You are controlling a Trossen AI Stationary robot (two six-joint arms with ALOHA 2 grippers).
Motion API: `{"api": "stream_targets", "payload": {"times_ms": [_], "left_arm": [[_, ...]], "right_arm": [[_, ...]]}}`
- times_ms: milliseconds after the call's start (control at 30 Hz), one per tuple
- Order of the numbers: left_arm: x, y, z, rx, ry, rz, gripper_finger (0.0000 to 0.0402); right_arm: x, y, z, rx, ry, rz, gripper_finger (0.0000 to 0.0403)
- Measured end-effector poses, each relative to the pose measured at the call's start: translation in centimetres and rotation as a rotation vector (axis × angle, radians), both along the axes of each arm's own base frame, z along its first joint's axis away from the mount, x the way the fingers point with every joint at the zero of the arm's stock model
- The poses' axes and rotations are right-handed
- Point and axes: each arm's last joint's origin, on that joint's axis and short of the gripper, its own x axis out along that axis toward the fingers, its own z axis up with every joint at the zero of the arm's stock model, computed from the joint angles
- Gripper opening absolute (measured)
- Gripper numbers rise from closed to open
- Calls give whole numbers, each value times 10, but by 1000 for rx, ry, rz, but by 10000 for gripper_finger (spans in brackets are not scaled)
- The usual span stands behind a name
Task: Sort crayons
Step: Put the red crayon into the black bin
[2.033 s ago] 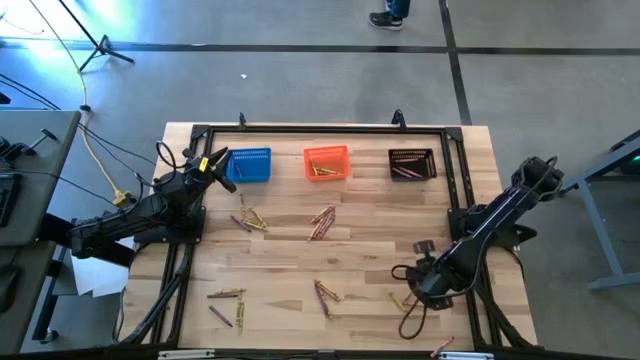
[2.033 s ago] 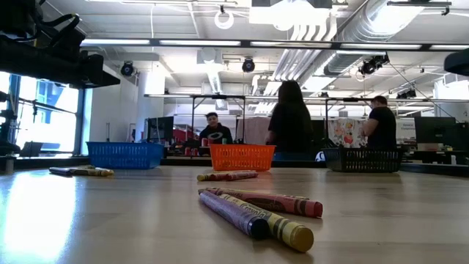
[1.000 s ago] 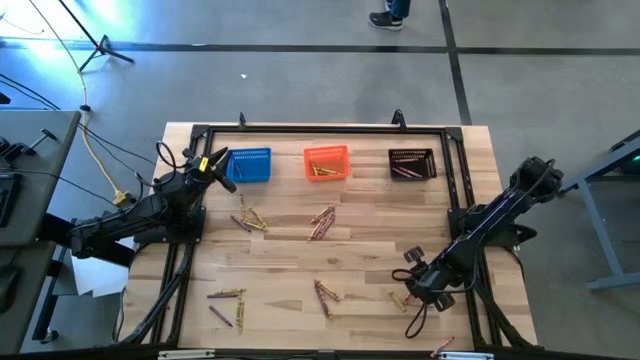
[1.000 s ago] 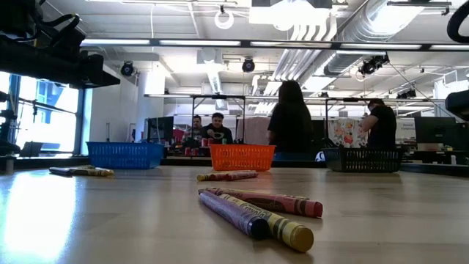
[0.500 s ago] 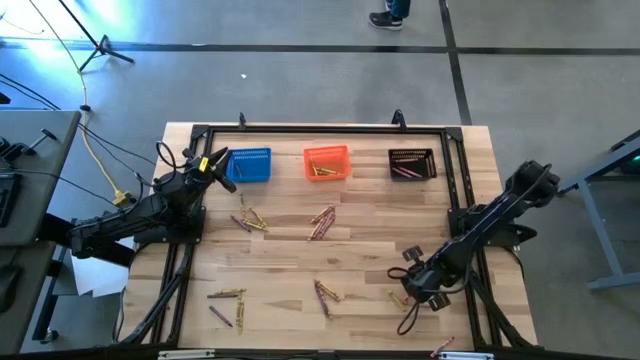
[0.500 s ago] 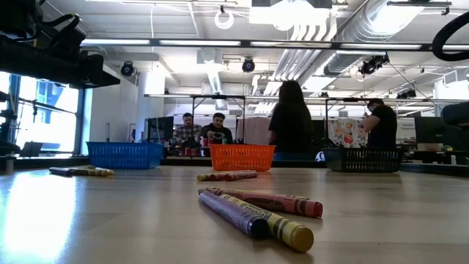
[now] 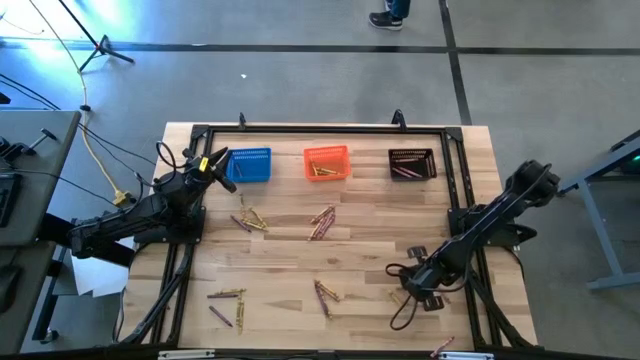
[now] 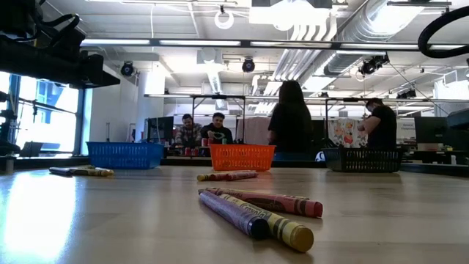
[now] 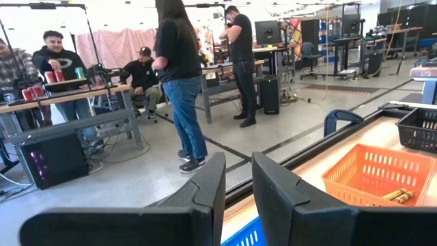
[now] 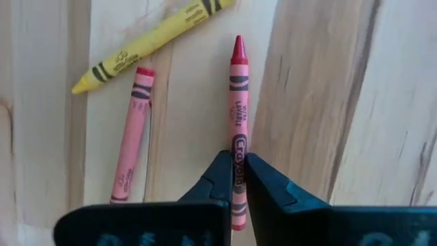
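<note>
Crayons lie in loose groups on the wooden table (image 7: 370,240): at the left (image 7: 250,218), the middle (image 7: 322,222), the near middle (image 7: 325,293), the near left (image 7: 225,300) and by my right gripper (image 7: 398,298). My right gripper (image 10: 238,171) is low over the near right part of the table (image 7: 415,285). It is shut on a red crayon (image 10: 237,102). Beside it lie a yellow crayon (image 10: 153,41) and a pink crayon (image 10: 133,137). My left gripper (image 9: 239,184) waits by the blue basket (image 7: 249,165), empty, with a narrow gap between its fingers. My right gripper pinches the red crayon between its two fingers, on the wrapper (image 10: 238,147) below the crayon's middle, toward its blunt end. The fingers come from above and lie across the crayon. I cannot tell whether the crayon is clear of the table.
A blue, an orange (image 7: 326,163) and a black basket (image 7: 412,164) stand in a row along the far edge; the orange and black ones hold crayons. A dark frame (image 7: 455,200) rims the table. People stand and sit in the room behind (image 8: 289,121).
My right gripper has come down and a little toward the table's near edge, onto the crayons at the near right. Its cable now loops out toward the near edge.
</note>
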Motion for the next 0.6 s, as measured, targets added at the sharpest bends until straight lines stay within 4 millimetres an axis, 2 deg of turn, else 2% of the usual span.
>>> {"api": "stream_targets", "payload": {"times_ms": [267,600], "left_arm": [[0,0,0,0,0,0,60],[0,0,0,0,0,0,60]], "right_arm": [[0,-15,22,-46,-131,-202,8],[12,-58,53,-98,-325,-480,8]]}}
